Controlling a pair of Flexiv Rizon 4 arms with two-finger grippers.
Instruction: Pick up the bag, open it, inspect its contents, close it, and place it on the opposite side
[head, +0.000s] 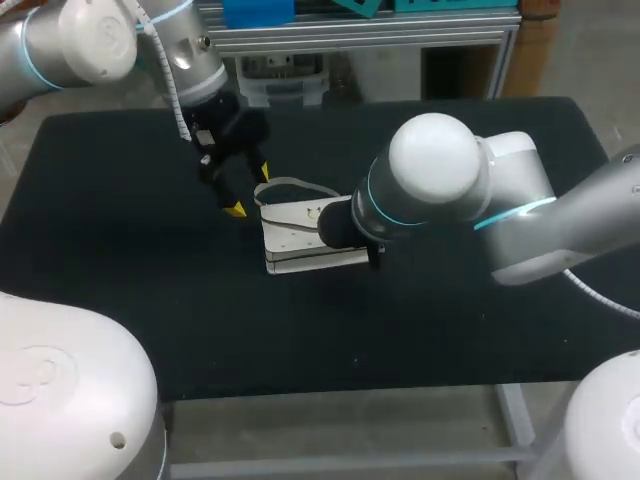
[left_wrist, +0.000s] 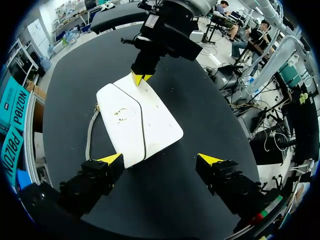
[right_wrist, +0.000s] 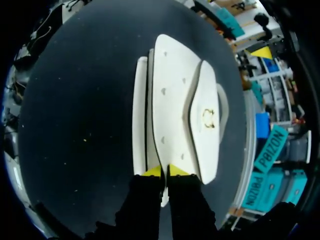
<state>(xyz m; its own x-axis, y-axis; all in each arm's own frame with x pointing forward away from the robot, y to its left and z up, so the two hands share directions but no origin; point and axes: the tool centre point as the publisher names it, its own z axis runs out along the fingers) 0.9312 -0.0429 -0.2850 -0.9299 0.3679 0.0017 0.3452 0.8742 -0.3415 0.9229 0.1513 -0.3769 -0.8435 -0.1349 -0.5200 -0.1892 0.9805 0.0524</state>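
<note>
Bag (head: 292, 238), white, flat, flap-fronted

Bag (left_wrist: 150, 120): showing white with small grey marks.
Clasp (right_wrist: 208, 118): glinting gold.
Strap (left_wrist: 90, 132): looking pale grey.
Table (head: 120, 250): lying plain black.
Left gripper (left_wrist: 160, 159): wearing yellow tips on black fingers.
Right gripper (right_wrist: 165, 171): wearing the same yellow on black.

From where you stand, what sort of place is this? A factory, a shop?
Most likely a robotics lab or test bench. My left arm and right arm lean over a black table, the right claw pinches a white bag lying on it, and the left claw hangs open near it.
</note>
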